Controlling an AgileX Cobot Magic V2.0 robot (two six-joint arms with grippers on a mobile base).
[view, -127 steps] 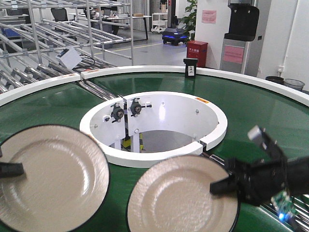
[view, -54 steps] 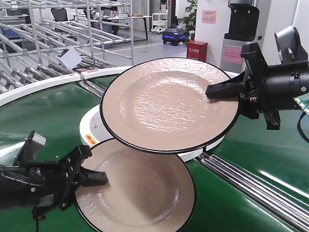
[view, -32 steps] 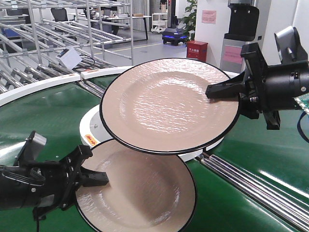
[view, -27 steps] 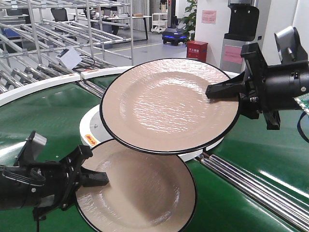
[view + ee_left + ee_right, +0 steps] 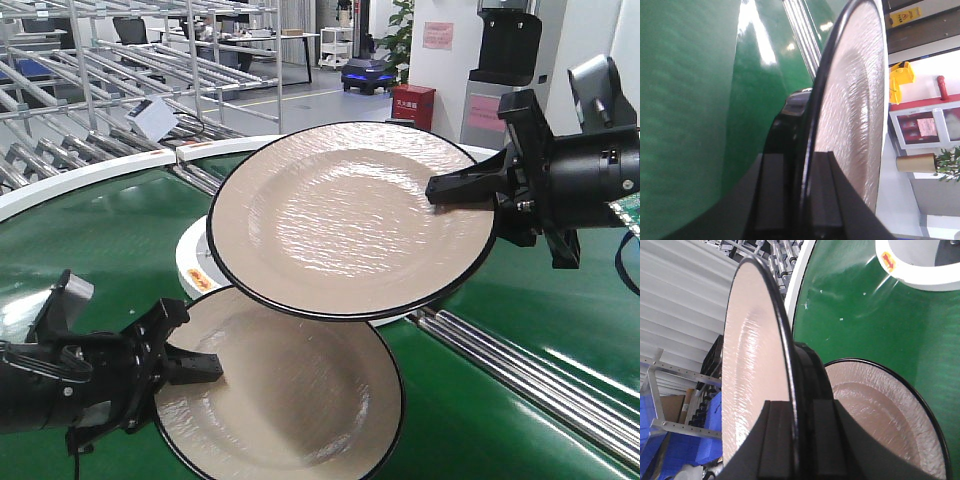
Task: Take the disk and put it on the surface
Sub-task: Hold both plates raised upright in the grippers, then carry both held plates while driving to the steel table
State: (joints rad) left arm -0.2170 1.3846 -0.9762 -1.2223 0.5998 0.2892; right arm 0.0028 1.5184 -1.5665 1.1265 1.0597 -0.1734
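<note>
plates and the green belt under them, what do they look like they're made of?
The upper plate and lower plate are likely glazed ceramic or melamine, can't tell which: beige, glossy rippled face, thin black rim. The belt is probably PVC or rubber: smooth, green and shiny, with light streaks reflecting off it.

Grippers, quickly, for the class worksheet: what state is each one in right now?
Left gripper: shut on the rim of the lower disk.
Right gripper: shut on the rim of the upper disk, held above the green belt.
</note>
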